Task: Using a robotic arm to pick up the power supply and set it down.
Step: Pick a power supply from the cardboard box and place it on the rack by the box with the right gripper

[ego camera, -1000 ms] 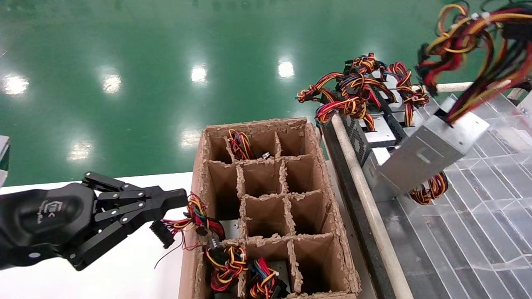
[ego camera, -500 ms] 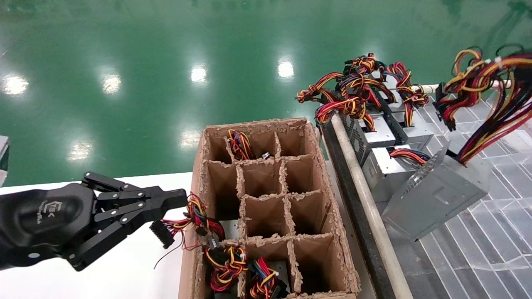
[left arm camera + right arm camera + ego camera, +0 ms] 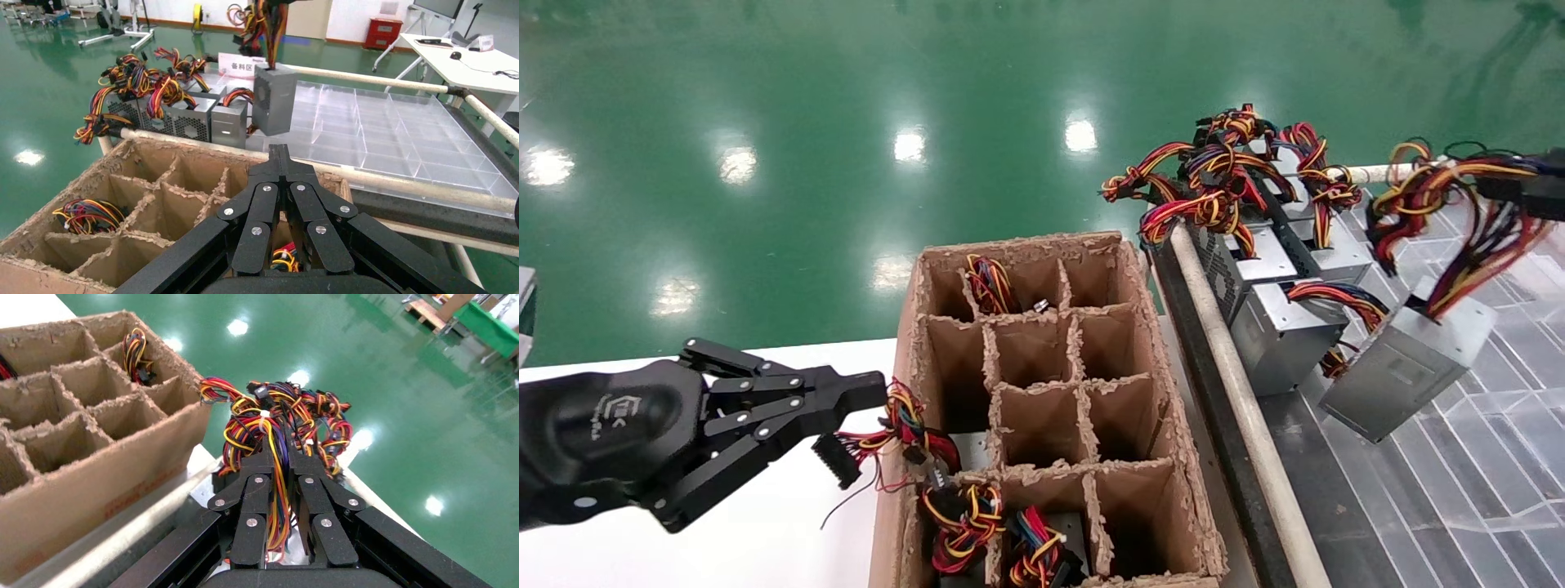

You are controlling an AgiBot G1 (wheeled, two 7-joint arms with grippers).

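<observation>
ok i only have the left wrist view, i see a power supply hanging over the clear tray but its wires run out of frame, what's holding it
observer: the right hand is shut on its wire bundle, not on the metal box; the right wrist view shows wires running between the fingers.
operator: is the box hanging straight
observer: no, in the head view the power supply hangs tilted, beside the row of other supplies.
operator: anything under my left hand
observer: a black connector on loose wires dangles outside the carton wall, just below the left hand.

Factory floor, glossy green epoxy floor (image 3: 764,122), PSU units (image 3: 1279,335) racked, divided cardboard carton (image 3: 1042,392)
</observation>
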